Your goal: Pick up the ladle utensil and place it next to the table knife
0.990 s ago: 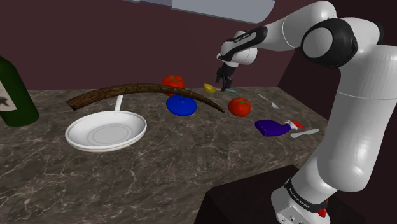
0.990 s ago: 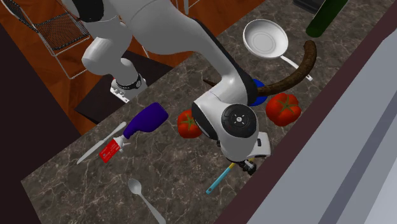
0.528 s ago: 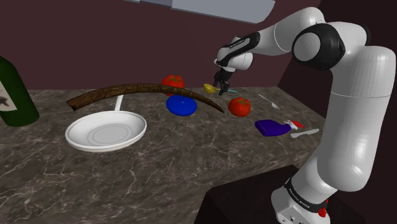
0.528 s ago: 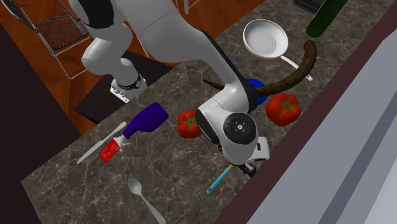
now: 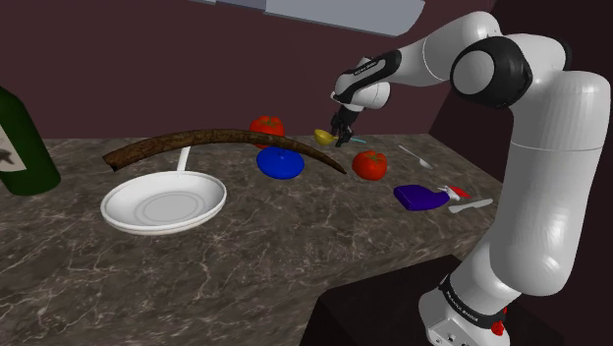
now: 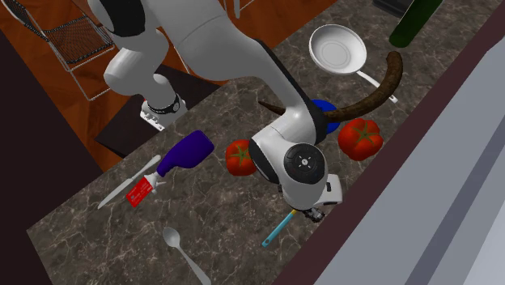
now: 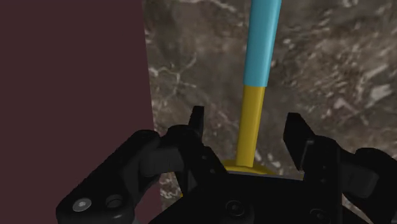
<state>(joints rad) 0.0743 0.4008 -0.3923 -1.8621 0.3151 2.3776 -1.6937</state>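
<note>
Since a second ago we see the arm's (image 5: 550, 197) elbow lowered slightly; over the last half second nothing has shifted. Our fingers (image 7: 296, 137) stand apart on either side of the ladle (image 7: 256, 79), neither touching its yellow stem. Its bowl is mostly hidden under the black housing at the fingers' base. The ladle lies on the counter (image 5: 295, 236) behind the tomato (image 5: 369, 164), close to the wall (image 5: 147, 69). The knife (image 5: 472, 205) lies well apart on the tomato's opposite side, one end meeting a purple bottle.
</note>
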